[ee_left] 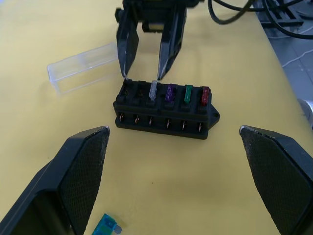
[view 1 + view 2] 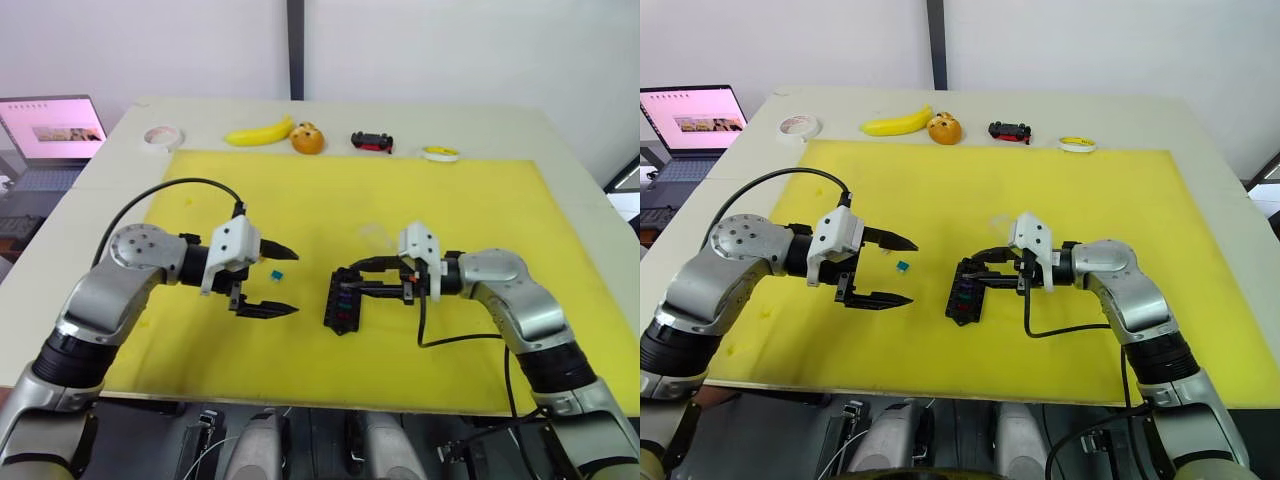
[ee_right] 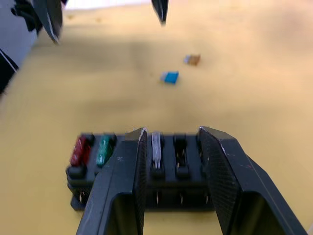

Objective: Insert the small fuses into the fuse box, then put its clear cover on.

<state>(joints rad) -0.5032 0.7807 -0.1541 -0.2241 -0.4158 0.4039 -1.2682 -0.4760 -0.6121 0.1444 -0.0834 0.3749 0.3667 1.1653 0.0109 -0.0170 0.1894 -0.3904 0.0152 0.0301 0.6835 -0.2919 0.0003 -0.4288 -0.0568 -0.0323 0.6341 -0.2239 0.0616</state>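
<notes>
Left eye view, left gripper [image 2: 272, 280]: lower centre-left, fingers spread wide and empty, forearm level, aimed at the box, likely to fetch loose fuses.
Teal fuse [image 2: 278, 272]: on the mat between those fingers.
Brown fuse [image 3: 192, 59]: beside it.
Fuse box [image 2: 345, 300]: centre; four fuses seated, two slots empty.
Right gripper [image 2: 372, 285]: fingers parted over the box, seemingly about to press a seated fuse.
Clear cover [image 1: 83, 67]: behind the box, waiting.

Both arms are silver-grey metal segments with black ribbed joint bands and round shoulder-side housings, each ending in a white boxy wrist block, a looping black cable, and a hand, left hand [image 2: 268, 278] and right hand [image 2: 352, 284], of two black textured-pad fingers.
</notes>
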